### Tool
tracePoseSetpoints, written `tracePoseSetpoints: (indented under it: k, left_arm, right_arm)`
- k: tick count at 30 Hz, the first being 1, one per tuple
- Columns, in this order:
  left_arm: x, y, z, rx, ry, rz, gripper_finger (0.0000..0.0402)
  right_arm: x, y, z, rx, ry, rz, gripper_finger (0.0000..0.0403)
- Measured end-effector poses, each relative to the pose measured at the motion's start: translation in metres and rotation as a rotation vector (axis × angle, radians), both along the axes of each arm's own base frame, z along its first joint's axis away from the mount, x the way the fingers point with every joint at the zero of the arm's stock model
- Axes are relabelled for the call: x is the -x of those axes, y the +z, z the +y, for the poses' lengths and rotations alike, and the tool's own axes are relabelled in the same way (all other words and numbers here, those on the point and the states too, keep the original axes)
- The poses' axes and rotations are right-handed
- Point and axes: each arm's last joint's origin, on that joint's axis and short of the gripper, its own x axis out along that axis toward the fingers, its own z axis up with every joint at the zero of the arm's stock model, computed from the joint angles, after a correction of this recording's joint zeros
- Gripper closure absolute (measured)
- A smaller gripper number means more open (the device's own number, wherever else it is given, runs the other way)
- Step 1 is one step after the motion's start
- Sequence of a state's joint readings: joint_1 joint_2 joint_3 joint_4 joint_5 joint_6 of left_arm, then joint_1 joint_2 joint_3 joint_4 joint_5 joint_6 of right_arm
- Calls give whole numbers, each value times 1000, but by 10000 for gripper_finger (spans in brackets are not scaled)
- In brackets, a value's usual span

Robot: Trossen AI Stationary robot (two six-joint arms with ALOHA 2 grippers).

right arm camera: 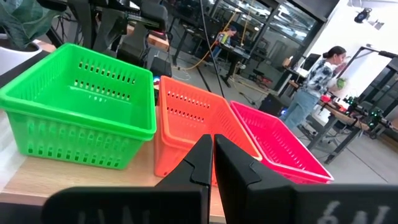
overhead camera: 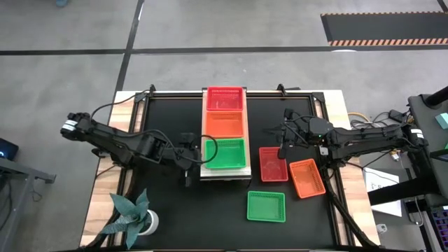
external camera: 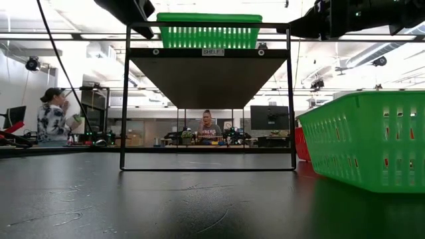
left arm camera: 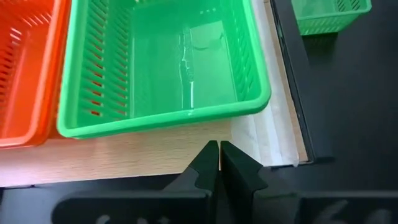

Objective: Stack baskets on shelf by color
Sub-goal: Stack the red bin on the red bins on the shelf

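Starting nearest the front edge, we log 1 loose green basket (overhead camera: pixel 267 206) on the black tabletop (overhead camera: pixel 175 210), off the front-right corner of the shelf (overhead camera: pixel 225 172). Right of the shelf's near end lie 1 crimson basket (overhead camera: pixel 273 164) and, beyond it, 1 orange basket (overhead camera: pixel 307 178), tilted.

On the shelf, front to back: green stack (overhead camera: pixel 225 153), orange stack (overhead camera: pixel 224 124), crimson stack (overhead camera: pixel 225 99). We cannot count layers from above.

Left gripper (overhead camera: pixel 190 155) sits just off the shelf's left edge by the green stack, fingers pressed together, holding nothing. Right gripper (overhead camera: pixel 283 149) hovers right of the shelf, above the crimson basket, fingers likewise closed and empty.

Our reading: a placement is finished, 3 baskets remain. Next move calls for opening the fingers, dropping onto a rim, likely the crimson basket, then carrying it to the far stack.
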State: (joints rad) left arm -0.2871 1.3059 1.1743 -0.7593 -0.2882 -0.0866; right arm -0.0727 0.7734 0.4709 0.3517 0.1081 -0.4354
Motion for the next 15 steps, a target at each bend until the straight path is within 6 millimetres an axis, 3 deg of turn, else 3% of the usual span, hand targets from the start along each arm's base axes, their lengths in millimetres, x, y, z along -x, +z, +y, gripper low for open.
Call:
tracePoseSetpoints:
  k: [7, 15]
  left_arm:
    - [8, 8, 2, -57, -72, -24, 401]
    - [12, 9, 4, -125, -146, -37, 402]
  right_arm:
    - [0, 0, 0, -90, -6, -14, 394]
    - [-3, 14, 7, -319, 8, 34, 394]
